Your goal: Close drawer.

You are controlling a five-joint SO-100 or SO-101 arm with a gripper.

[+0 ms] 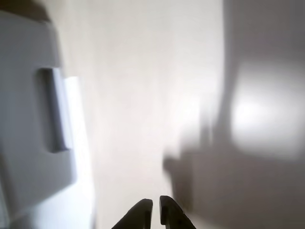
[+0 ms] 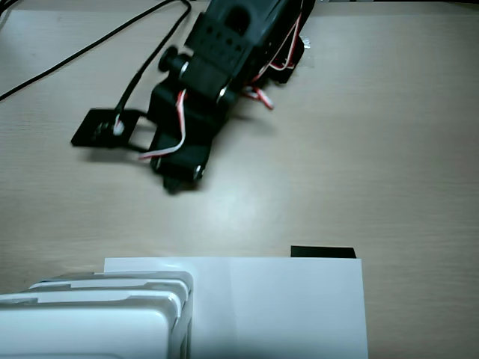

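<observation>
Risking a glancing push: the hand [image 1: 156, 210], its fingers nearly closed on nothing, is hanging beside the drawer [image 1: 33, 124] rather than squarely before it, so it may be skidding off the rounded front or dragging the paper [image 2: 284, 307]. The drawer is sitting at the wrist view's left edge, handle [image 1: 55, 109] running top to bottom, front facing right, on the bench [image 2: 389, 149].

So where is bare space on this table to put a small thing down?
Most room: the bare table right of the arm, down to the paper. A strip between arm and paper is also free. The paper's right part is empty. Crowded: the bottom left with the cabinet, and the top left with the cable.
</observation>
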